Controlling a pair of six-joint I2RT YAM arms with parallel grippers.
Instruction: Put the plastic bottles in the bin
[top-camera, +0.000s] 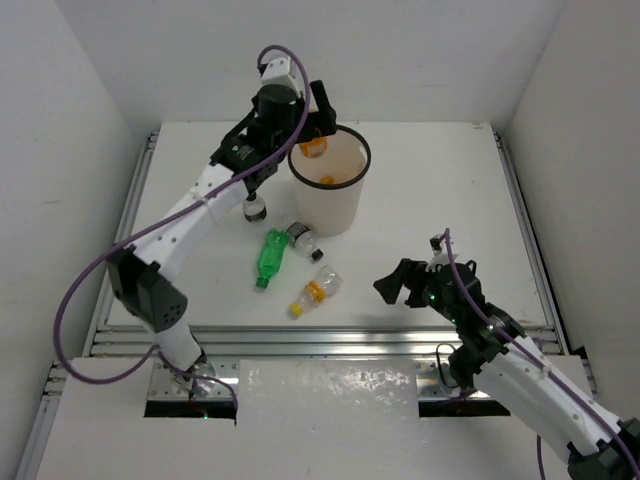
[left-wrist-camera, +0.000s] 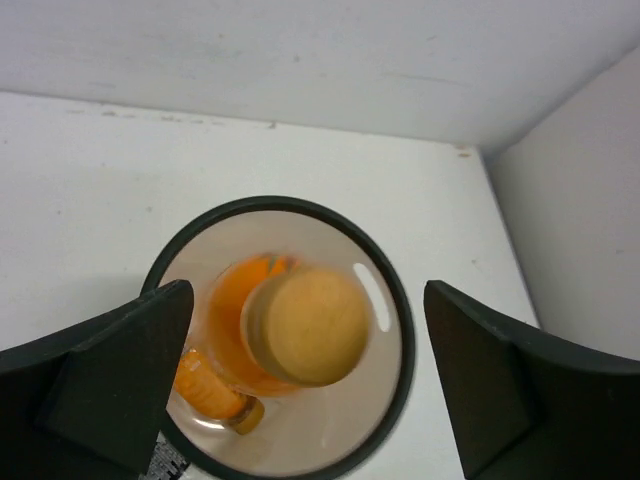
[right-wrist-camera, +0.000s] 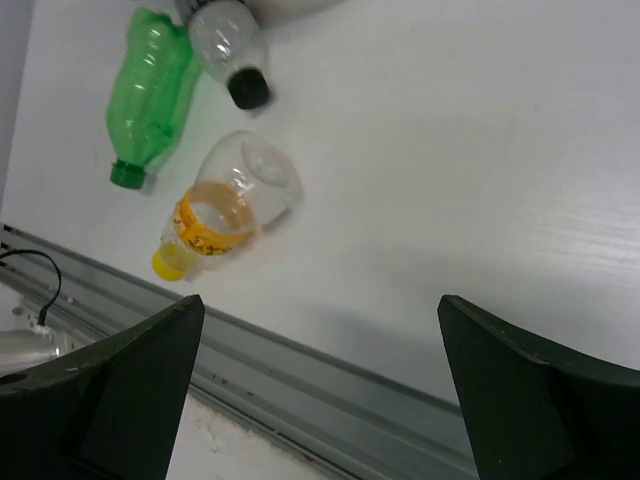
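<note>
The white bin (top-camera: 327, 208) with a black rim stands at the table's middle back. My left gripper (top-camera: 315, 120) hovers open above it. An orange bottle (top-camera: 314, 148) is loose between the spread fingers over the bin's mouth, and looks blurred in the left wrist view (left-wrist-camera: 300, 325). Another orange bottle (left-wrist-camera: 205, 385) lies inside the bin (left-wrist-camera: 400, 300). On the table lie a green bottle (top-camera: 270, 257), a clear bottle with a black cap (top-camera: 303, 238) and a clear bottle with a yellow cap (top-camera: 315, 291). Another clear bottle (top-camera: 255, 208) sits under the left arm. My right gripper (top-camera: 405, 285) is open and empty, right of the yellow-capped bottle (right-wrist-camera: 225, 210).
A metal rail (right-wrist-camera: 300, 370) runs along the table's near edge, just under my right gripper (right-wrist-camera: 320, 400). White walls close in the table at the back and both sides. The green bottle (right-wrist-camera: 150, 90) and the black-capped bottle (right-wrist-camera: 228, 45) lie close together.
</note>
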